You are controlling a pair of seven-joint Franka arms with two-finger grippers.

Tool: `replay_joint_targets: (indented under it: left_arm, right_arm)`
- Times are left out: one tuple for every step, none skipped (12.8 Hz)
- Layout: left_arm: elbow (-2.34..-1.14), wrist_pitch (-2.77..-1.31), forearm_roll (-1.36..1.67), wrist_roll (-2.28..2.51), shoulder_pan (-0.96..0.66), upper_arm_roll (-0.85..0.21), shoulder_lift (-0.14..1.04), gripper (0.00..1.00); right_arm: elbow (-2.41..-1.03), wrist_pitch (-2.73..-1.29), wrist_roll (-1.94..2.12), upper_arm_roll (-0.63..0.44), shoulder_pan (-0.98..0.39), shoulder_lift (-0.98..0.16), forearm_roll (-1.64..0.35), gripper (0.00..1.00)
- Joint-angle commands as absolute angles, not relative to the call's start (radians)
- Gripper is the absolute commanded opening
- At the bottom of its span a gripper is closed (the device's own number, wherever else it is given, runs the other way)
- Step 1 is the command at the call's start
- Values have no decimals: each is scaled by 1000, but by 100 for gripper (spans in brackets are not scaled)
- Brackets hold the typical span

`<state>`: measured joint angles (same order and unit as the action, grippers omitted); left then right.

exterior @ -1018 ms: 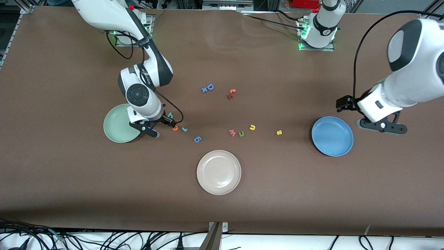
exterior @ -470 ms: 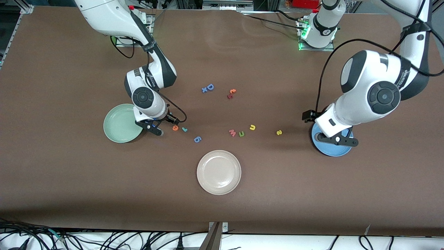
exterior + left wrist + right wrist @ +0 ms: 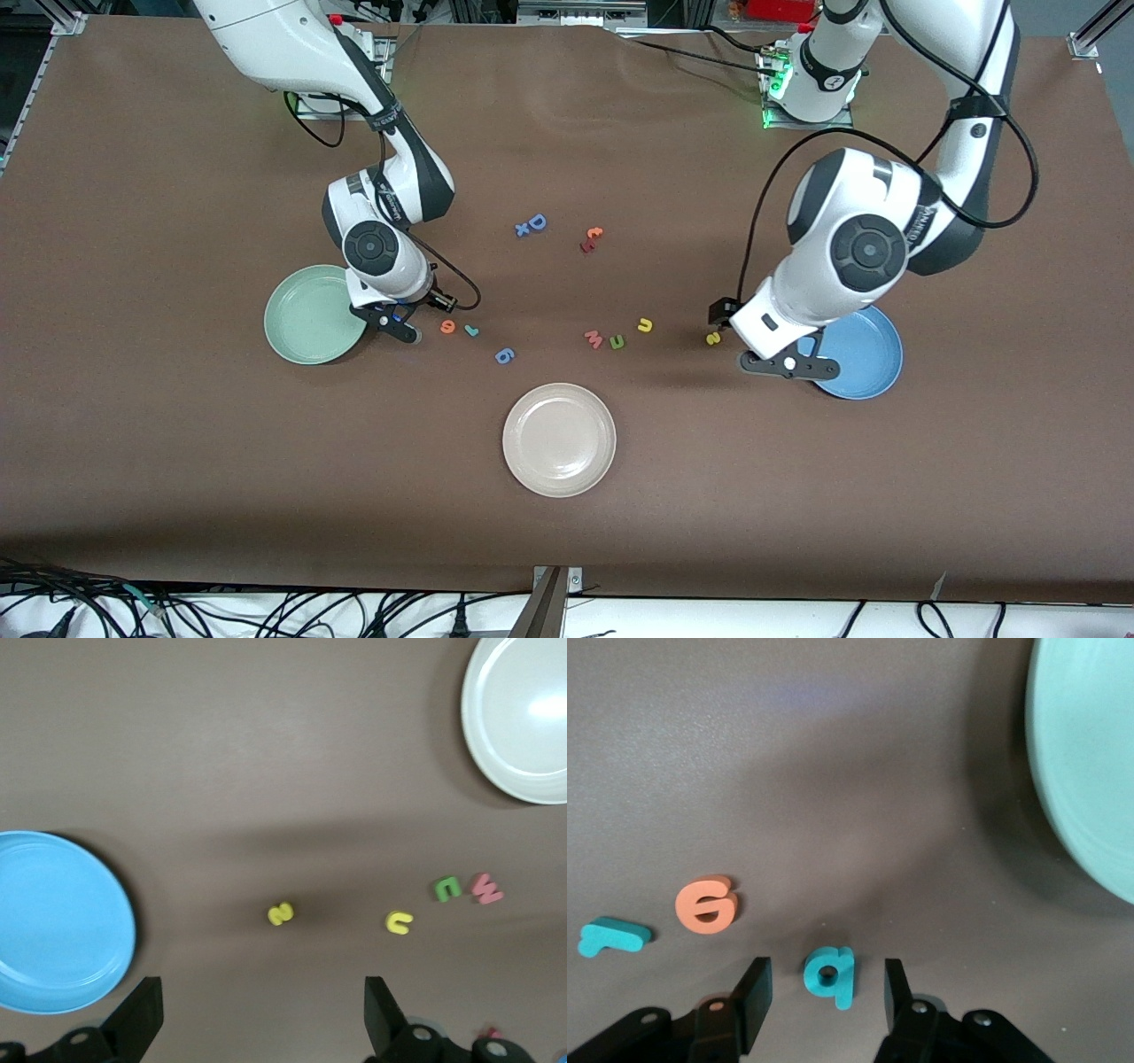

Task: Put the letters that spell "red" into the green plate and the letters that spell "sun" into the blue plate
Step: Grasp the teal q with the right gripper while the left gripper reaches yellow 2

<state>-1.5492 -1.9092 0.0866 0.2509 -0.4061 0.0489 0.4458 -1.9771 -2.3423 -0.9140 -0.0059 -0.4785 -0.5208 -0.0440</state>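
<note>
In the right wrist view my right gripper point(image 3: 825, 992) stands low over the table beside the green plate point(image 3: 301, 323), its jaws narrowed around the teal "d" point(image 3: 830, 975) with a gap on each side. The orange "e" point(image 3: 447, 327) and teal "r" point(image 3: 471, 330) lie just beside it. My left gripper point(image 3: 261, 1023) is open and empty over the table at the blue plate's point(image 3: 864, 354) edge, close to the yellow "s" point(image 3: 712, 338). The yellow "u" point(image 3: 645, 325) and green "n" point(image 3: 617, 341) lie farther toward the table's middle.
A beige-white plate point(image 3: 559, 439) sits nearest the front camera. A pink "w" point(image 3: 594, 338) lies beside the "n", and a blue "6" point(image 3: 504, 355) near the "r". A blue "D" point(image 3: 535, 222) and small red-orange letters point(image 3: 591, 239) lie toward the bases.
My left arm swung in across the blue plate and now hangs by the yellow "s". My right gripper's fingers have drawn closer together around the teal "d".
</note>
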Motion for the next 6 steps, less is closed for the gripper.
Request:
replay_joint_targets:
  left_arm:
    - [-1574, -1951, 104, 276, -434, 61, 440, 100]
    - [-1601, -1977, 103, 276, -436, 61, 437, 100]
    - [-1636, -2012, 101, 276, -443, 61, 431, 100]
    - [-1663, -2043, 103, 276, -455, 61, 431, 100]
    - [-1678, -2069, 101, 276, -457, 60, 434, 100]
    - [-1698, -2101, 101, 275, -459, 58, 437, 100]
  right_arm:
    - [-1986, -2359, -922, -6, -482, -525, -61, 59]
    - [-1987, -2362, -922, -6, -483, -526, -61, 59]
    - [-1987, -2362, -922, -6, -482, -528, -61, 59]
    - [-1987, -2370, -922, -5, -483, -532, -61, 59]
    - [-1987, -2370, -922, -6, -482, -532, -61, 56]
    - [-1987, -2370, -922, -5, -483, -532, -61, 53]
